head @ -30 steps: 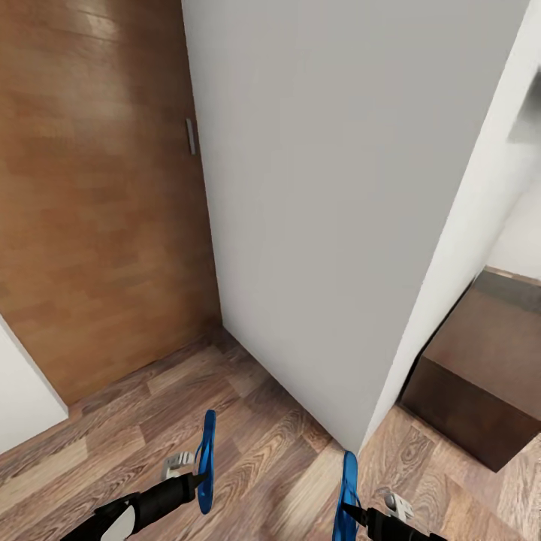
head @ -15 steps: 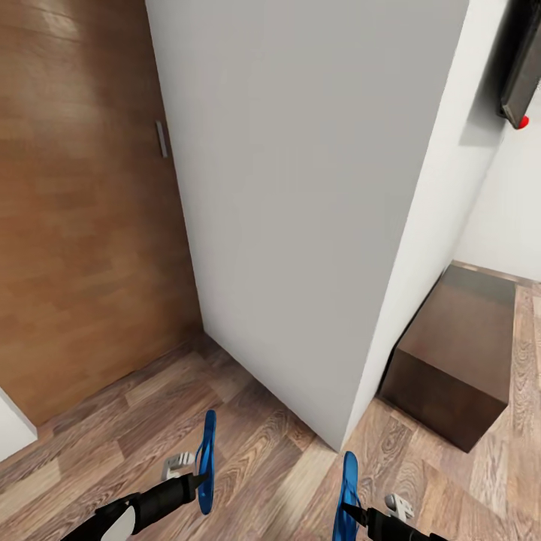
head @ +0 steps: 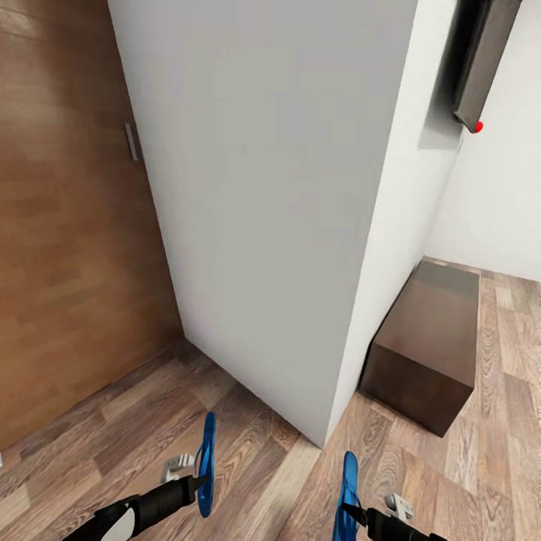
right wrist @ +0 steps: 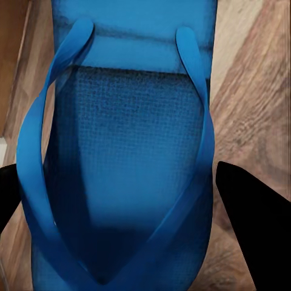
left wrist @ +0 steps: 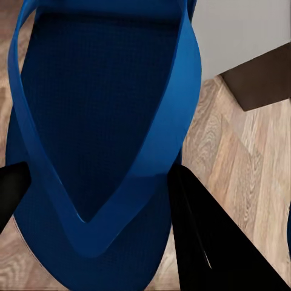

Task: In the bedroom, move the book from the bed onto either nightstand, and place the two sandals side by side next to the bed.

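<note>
L pincer is clenched on one blue sandal, gripping it near the toe-strap end so the sole stands on edge above the wood-plank floor. R pincer is clamped on the other sandal the same way, edge-on, low in the head view. Both are carried in the air, apart from each other, roughly parallel.

Left wrist view: dark-blue footbed and V-strap of the sandal seen flat-on, w/ black fingers pressed at either side of the toe end. Beyond it, floor planks, a bit of white wall and a corner of a dark-brown cabinet. Right wrist view: the second sandal, brighter blue, strap arms running up to the heel end, black fingertips at each side; floor planks around it.

Head view adds the surroundings: a white wall corner straight ahead, a brown wooden door w/ a small grey handle to the robot's left, and a low dark-brown cabinet on the floor against the wall to the right. High up on the right wall hangs a dark flat panel w/ a small red dot at its lower corner.
</note>
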